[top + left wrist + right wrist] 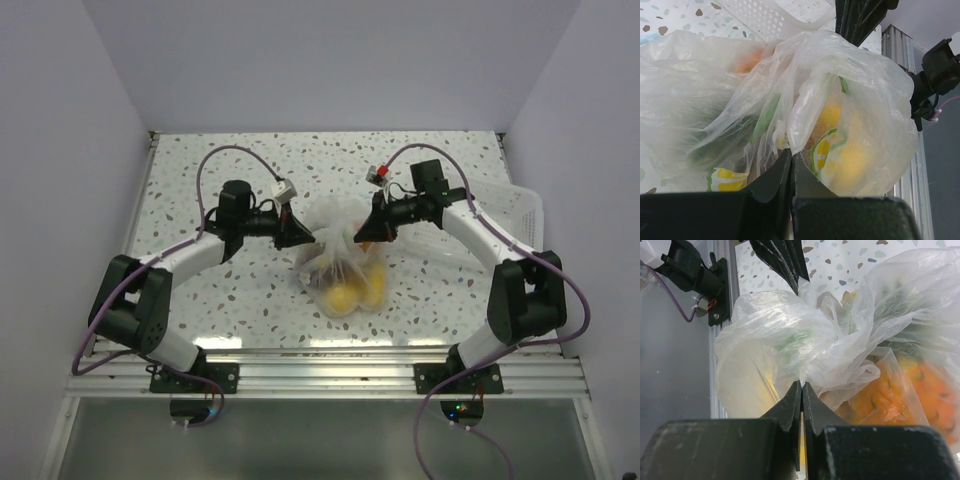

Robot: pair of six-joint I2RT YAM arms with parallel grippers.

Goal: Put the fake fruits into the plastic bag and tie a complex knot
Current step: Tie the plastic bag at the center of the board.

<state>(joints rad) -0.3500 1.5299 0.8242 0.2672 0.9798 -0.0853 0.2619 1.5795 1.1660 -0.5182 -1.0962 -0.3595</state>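
Note:
The clear plastic bag (338,268) lies at the middle of the table with yellow fake fruits (348,294) inside. Its top is bunched into a whitish tangle (334,222) between the two grippers; I cannot tell if this is a tied knot. My left gripper (312,238) is shut on a fold of bag film (790,125) beside a yellow fruit (852,150). From the right, my right gripper (353,238) is shut on another fold (812,365). An orange fruit (920,390) shows through the film in the right wrist view.
A white slotted tray (515,215) sits at the table's right edge, behind the right arm; its wall (775,15) shows behind the bag in the left wrist view. The aluminium rail (330,368) runs along the near edge.

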